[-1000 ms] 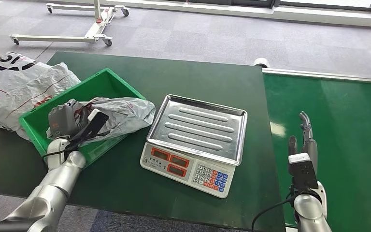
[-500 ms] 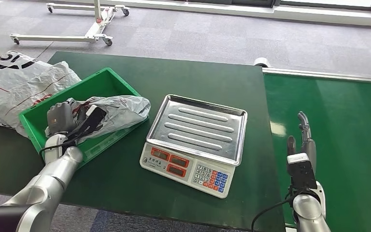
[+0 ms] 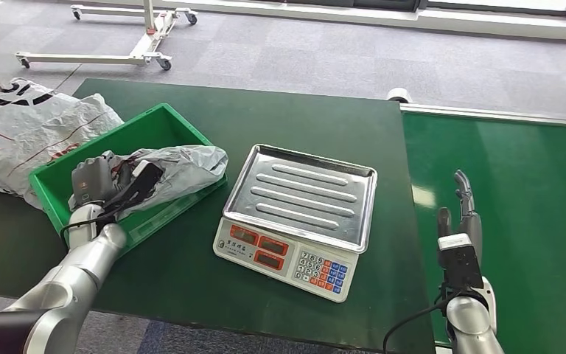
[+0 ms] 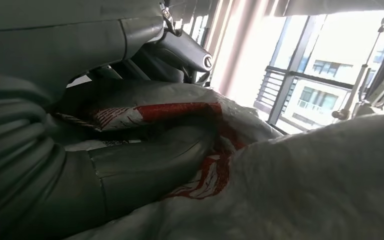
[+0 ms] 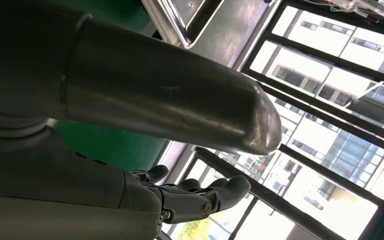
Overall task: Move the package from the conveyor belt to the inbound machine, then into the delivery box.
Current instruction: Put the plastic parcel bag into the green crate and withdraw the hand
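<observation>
While our left hand point(image 3: 94, 182) grips the grey parcel point(image 3: 180, 167) low in the green bin point(image 3: 163, 123), part of the bag drapes past our fingers over the near rim; letting go carelessly may drag it out. Our right hand point(image 3: 466, 209), fingers spread, idles above the belt point(image 3: 530, 192)

you see the package point(image 3: 180, 166), a crumpled grey-white plastic mailer with red print, lying in the green box point(image 3: 163, 125) at the table's left edge. it sags across the box's near right wall, one end spilling over the rim toward the scale point(image 3: 300, 214). the left hand point(image 3: 97, 181) rests on its left end; up close its fingers point(image 4: 145, 165) press into the wrinkled film beside the red marking. the scale's steel tray sits bare mid-table, just right of the box. the belt point(image 3: 501, 221) runs along the right edge.
</observation>
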`<move>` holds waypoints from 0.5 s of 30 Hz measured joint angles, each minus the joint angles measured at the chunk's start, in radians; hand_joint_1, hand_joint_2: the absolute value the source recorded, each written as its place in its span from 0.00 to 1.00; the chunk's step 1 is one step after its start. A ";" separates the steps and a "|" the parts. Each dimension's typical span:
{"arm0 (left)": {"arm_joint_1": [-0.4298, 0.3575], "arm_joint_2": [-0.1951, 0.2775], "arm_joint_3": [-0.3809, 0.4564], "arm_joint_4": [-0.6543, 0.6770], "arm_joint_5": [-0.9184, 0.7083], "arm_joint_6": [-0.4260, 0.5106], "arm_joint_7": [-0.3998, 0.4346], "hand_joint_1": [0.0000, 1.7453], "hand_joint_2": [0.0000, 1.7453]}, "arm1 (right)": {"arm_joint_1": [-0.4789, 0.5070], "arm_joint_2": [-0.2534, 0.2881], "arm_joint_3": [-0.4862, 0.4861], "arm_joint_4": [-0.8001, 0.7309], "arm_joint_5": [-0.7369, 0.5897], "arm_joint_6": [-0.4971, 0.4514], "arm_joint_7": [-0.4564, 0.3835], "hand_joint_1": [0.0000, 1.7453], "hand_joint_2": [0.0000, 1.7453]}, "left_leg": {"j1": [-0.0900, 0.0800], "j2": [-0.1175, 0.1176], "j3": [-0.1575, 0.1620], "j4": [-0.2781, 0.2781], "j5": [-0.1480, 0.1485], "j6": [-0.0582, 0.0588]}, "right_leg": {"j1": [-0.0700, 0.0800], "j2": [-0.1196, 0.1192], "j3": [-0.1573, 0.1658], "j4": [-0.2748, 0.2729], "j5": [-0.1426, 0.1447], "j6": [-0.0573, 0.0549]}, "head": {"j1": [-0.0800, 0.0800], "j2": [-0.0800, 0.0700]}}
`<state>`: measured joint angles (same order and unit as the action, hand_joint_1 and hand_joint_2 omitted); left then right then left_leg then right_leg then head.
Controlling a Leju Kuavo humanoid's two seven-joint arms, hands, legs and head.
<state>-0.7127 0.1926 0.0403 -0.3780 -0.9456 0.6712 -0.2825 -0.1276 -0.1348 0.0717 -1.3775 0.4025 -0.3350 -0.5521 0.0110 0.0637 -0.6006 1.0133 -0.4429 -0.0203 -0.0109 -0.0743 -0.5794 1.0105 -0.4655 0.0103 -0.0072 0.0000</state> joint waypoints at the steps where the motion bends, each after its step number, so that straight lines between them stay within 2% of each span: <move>1: -0.002 0.004 0.000 0.004 -0.013 -0.001 0.016 1.00 1.00 | 0.001 0.000 0.000 0.001 -0.004 -0.001 -0.002 0.00 0.00 | 0.000 0.000 0.000 0.000 0.000 0.000 | 0.000 0.001 0.000 0.000 0.000 0.000 | 0.000 0.000; 11: -0.012 0.025 0.000 0.030 -0.050 -0.003 0.045 1.00 1.00 | 0.025 -0.013 0.000 0.007 -0.032 -0.007 -0.021 0.00 0.00 | 0.000 0.002 0.000 -0.001 0.000 0.000 | 0.000 0.002 -0.002 0.000 0.000 0.000 | 0.000 0.000; 12: -0.014 0.024 0.000 0.032 -0.058 -0.008 0.050 0.76 1.00 | 0.028 -0.013 0.000 0.006 -0.029 -0.012 -0.016 0.00 0.00 | 0.000 0.002 0.000 -0.001 0.000 0.000 | 0.000 0.002 -0.002 0.000 0.000 0.000 | 0.000 0.000; 15: -0.022 0.019 0.000 0.037 -0.086 -0.028 0.069 0.01 0.25 | 0.056 -0.014 0.000 -0.010 -0.023 -0.019 0.000 0.00 0.00 | 0.000 0.001 0.000 -0.001 0.000 -0.001 | 0.000 0.002 -0.002 0.000 0.000 0.000 | 0.000 0.000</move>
<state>-0.7342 0.2119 0.0401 -0.3409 -1.0312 0.6429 -0.2130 -0.0720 -0.1489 0.0715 -1.3878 0.3796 -0.3545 -0.5516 0.0111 0.0647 -0.6008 1.0126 -0.4425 -0.0210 -0.0108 -0.0726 -0.5816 1.0106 -0.4654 0.0100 -0.0073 0.0000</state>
